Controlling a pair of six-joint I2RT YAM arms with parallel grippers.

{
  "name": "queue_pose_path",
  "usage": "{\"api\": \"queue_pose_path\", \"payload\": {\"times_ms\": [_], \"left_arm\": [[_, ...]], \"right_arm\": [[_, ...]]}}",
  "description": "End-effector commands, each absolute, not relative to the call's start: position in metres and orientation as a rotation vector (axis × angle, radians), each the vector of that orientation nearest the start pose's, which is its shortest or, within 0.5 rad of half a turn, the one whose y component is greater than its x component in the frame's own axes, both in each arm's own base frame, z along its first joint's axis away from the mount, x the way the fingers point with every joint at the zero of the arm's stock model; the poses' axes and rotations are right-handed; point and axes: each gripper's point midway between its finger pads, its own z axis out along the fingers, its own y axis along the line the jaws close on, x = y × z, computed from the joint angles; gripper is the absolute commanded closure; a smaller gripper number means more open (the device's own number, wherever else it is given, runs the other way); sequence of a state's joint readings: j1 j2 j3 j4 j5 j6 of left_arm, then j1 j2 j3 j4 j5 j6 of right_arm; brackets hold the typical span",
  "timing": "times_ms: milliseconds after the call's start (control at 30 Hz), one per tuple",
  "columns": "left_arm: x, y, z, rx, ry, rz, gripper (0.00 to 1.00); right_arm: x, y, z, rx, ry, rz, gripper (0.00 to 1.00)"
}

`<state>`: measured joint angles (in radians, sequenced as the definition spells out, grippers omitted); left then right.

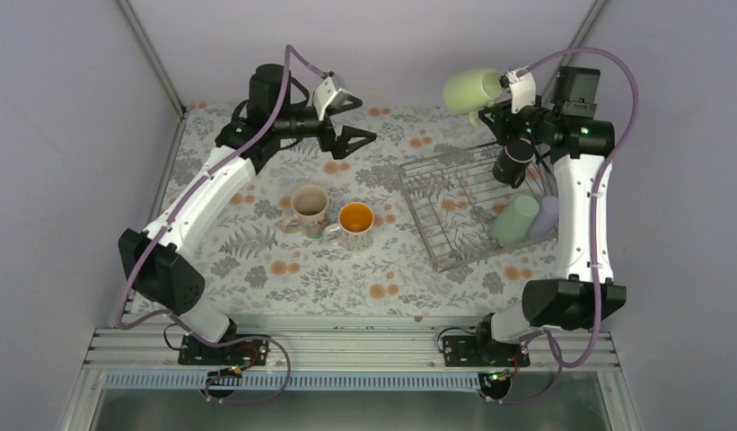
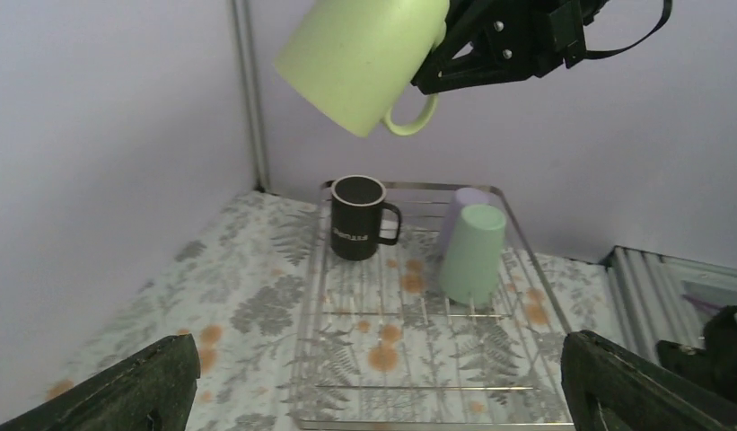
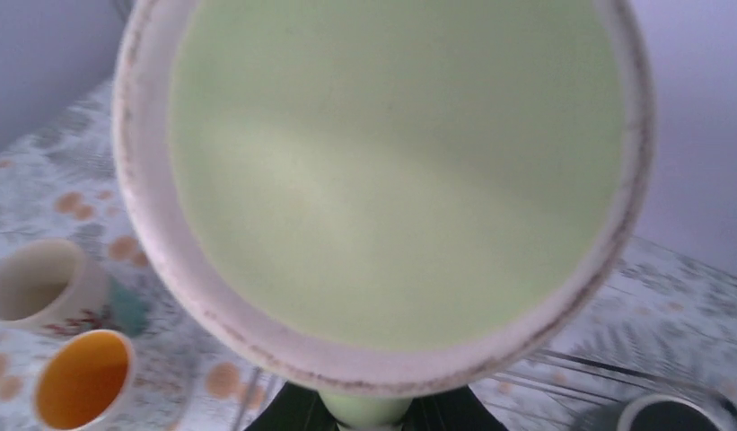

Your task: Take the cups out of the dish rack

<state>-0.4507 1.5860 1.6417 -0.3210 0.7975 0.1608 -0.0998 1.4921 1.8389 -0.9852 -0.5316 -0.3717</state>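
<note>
My right gripper (image 1: 505,92) is shut on the handle of the pale green mug (image 1: 472,90), holding it tilted in the air above the far corner of the dish rack (image 1: 427,220). That mug (image 3: 382,171) fills the right wrist view, its base toward the camera. In the rack stand a black mug (image 2: 357,217), a green tumbler (image 2: 473,254) upside down, and a lavender tumbler (image 2: 463,202) behind it. A cream patterned mug (image 1: 308,208) and a mug with an orange inside (image 1: 355,223) stand on the cloth left of the rack. My left gripper (image 1: 369,118) hangs open and holds nothing.
A floral cloth (image 1: 284,269) covers the table. Grey walls and metal corner posts (image 1: 153,54) close in the back and sides. The arms' mounting rail (image 1: 346,350) runs along the near edge.
</note>
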Motion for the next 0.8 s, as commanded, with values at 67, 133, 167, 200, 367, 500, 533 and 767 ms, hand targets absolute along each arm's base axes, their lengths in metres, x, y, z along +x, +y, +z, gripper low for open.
{"api": "queue_pose_path", "payload": {"times_ms": [67, 133, 167, 200, 367, 500, 533, 767], "left_arm": [[0.341, -0.316, 0.432, 1.098, 1.391, -1.108, 0.00], [0.341, -0.315, 0.439, 1.095, 1.361, -1.128, 0.00], [0.341, -0.314, 0.441, 1.091, 1.347, -1.134, 0.00], [0.342, -0.314, 0.443, 1.083, 1.335, -1.136, 0.00], [0.348, -0.318, 0.442, 1.078, 1.319, -1.193, 0.00], [0.356, -0.323, 0.432, 1.079, 1.337, -1.217, 0.00], [0.357, -0.324, 0.430, 1.076, 1.339, -1.222, 0.00], [0.357, -0.331, 0.432, 1.081, 1.322, -1.252, 0.00]], "right_arm": [[0.372, 0.099, 0.419, -0.688, 1.847, 0.720, 0.96], [0.362, 0.109, 0.427, -0.720, 1.790, 0.819, 0.97], [0.358, 0.114, 0.433, -0.729, 1.760, 0.860, 0.97], [0.354, 0.118, 0.435, -0.739, 1.738, 0.905, 0.97], [0.344, 0.136, 0.442, -0.805, 1.667, 1.053, 0.97], [0.337, 0.148, 0.445, -0.849, 1.625, 1.124, 0.97], [0.336, 0.151, 0.444, -0.855, 1.619, 1.137, 0.97], [0.337, 0.170, 0.433, -0.896, 1.615, 1.218, 0.97]]}}
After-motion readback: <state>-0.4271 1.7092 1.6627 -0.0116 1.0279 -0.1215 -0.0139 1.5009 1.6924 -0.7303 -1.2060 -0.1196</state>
